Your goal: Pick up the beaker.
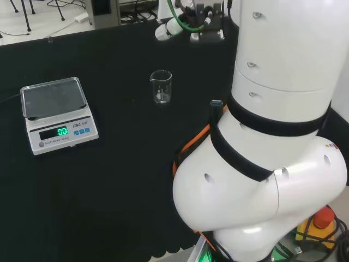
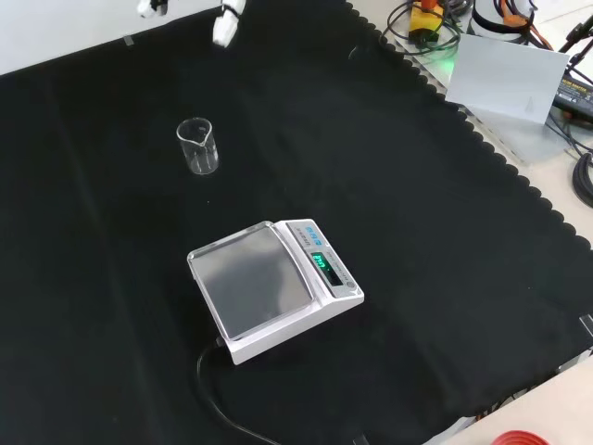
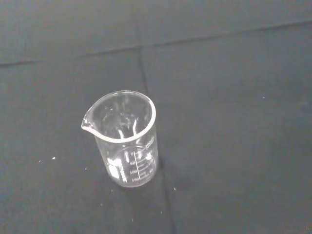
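A: Where's the beaker (image 1: 161,86)?

B: Upright on the cloth (image 1: 109,180), looks empty, spout visible in the wrist view. The scale (image 1: 56,113) sits well apart from it, to the left in the head view.

A: Hand (image 2: 227,25)?

B: You've got white fingertips (image 2: 148,8) at the top edge of the front view, well away from the beaker, nothing between them. Curled or straight, I can't tell.

A: Step?

B: Approach, I'd say. No contact yet, beaker not lifted.

A: Next?

B: You'd need to bring the hand down beside the beaker, fingers one side, thumb the other, then close round the wall. Clear glass, light, likely to tip if you nudge it first.
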Motion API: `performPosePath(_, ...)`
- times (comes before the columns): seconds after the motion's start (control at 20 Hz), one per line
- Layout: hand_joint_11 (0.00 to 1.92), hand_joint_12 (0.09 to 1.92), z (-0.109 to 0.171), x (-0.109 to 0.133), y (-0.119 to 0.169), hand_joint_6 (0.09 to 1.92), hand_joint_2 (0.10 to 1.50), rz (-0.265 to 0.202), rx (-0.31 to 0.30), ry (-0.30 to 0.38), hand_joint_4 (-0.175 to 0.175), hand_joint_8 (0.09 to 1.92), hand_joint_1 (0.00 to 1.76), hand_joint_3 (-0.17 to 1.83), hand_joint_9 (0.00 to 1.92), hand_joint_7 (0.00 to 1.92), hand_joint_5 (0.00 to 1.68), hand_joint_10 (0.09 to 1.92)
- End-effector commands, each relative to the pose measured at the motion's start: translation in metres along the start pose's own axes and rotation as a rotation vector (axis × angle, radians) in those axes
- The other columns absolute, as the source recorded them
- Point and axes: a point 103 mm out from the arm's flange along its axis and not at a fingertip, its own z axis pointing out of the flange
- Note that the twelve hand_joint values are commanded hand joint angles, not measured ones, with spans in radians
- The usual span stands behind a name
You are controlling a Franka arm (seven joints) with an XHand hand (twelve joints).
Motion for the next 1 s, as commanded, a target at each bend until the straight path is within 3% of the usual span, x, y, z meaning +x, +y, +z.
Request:
performPosePath(0.05,0.07,1.49,0.062,0.008,0.036,0.09,0.72,-0.021,0.018,0.016,0.005,0.67,0.48,0.08,0.31,0.07,0.12,0.84)
performPosePath(0.25,0.05,1.49,0.083,0.019,0.051,0.09,0.71,0.008,0.025,-0.019,0.007,0.68,0.49,0.07,0.30,0.07,0.12,0.85)
performPosePath(0.65,0.02,1.50,0.115,0.038,0.077,0.09,0.71,-0.062,0.060,0.007,0.011,0.68,0.49,0.06,0.26,0.07,0.10,0.86)
performPosePath(1.0,0.00,1.51,0.131,0.046,0.085,0.09,0.69,-0.084,0.092,-0.016,0.016,0.68,0.47,0.05,0.24,0.06,0.08,0.87)
